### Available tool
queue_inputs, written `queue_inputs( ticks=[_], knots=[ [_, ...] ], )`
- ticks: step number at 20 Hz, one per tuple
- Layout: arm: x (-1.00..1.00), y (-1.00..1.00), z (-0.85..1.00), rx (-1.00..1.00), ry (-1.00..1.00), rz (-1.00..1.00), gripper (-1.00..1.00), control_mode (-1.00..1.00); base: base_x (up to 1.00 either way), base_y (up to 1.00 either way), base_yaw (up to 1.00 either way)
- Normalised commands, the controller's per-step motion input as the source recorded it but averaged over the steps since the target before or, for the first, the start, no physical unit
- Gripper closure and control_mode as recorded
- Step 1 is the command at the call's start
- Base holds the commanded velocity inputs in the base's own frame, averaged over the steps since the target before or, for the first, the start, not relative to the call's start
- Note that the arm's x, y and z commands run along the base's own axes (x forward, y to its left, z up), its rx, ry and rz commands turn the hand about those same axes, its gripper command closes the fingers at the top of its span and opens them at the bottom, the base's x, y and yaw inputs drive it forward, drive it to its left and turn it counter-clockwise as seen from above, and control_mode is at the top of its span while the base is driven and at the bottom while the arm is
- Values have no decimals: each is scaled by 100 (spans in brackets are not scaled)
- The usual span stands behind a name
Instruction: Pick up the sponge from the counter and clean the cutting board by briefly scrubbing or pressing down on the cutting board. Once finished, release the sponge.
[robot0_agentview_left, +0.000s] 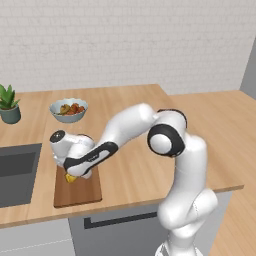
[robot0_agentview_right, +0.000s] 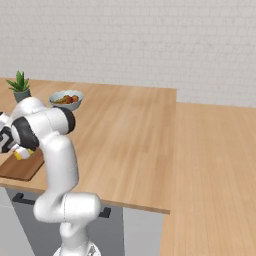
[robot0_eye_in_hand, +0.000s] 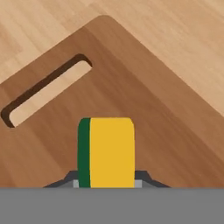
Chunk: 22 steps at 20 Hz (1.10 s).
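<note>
My jaws are clenching the small yellow-and-green sponge block (robot0_eye_in_hand: 106, 152), holding it over the dark reddish-brown wooden cutting board (robot0_eye_in_hand: 144, 109) lying on the light-tan plank bench (robot0_agentview_left: 135, 150).

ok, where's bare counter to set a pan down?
Widest free patch: counter right of the cutting board, out to the arm. Also free behind the fruit bowl toward the wall. Crowded on the left: plant, bowl, sink, and the gripper with the sponge over the board.
</note>
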Motion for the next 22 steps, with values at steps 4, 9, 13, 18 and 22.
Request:
queue_inputs(
  ticks=[4, 9, 13, 18, 22],
  knots=[
    [-100, 0, -35, 0, 0, -4, 100, -100, 0, 0, 0],
    [-100, 0, -5, 0, 1, -3, 100, -100, 0, 0, 0],
    [-98, 0, -4, 0, 6, -3, 100, -100, 0, 0, 0],
    [-15, 0, 4, 0, 2, -1, 100, -100, 0, 0, 0],
    [55, 0, 11, 0, 0, -2, 100, -100, 0, 0, 0]
  ],
)
